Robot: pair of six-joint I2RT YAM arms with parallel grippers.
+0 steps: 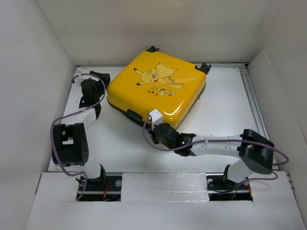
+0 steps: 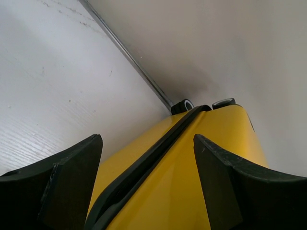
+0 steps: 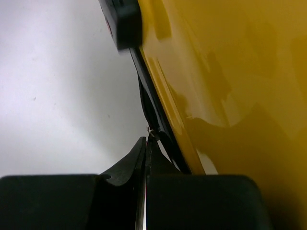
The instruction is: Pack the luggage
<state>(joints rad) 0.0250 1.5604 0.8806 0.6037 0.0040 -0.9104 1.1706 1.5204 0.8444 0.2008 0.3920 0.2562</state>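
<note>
luggage [image 1: 158, 88] is lying flat and closed on the table [image 1: 225, 110], upper centre of the top view. its wheels [image 2: 183, 105] are seen centre right in the left wrist view. step in hand is judged to be running the zip round to seal it.

right gripper [image 3: 145, 148] is fully closed, tips set against the zip seam [image 3: 149, 103] at the case's near edge, lower centre of the right wrist view. a small pale bit is seen at the tips. whether the pull tab is actually pinched cannot be told.

left gripper [image 2: 147, 140] is held wide, jaws straddling the case's left edge with the seam between them. contact with the shell cannot be confirmed.

to be done well:
- tab should be confirmed pinched before any pull.
- pull should be kept along the seam, close to the shell, not away from it.
- case should be braced by the left jaws so it is not dragged or spun.
- corners should be taken slowly, wrist turned with the track.
- shell looks glossy and likely slippery, so bracing at the edge is preferred.
</note>
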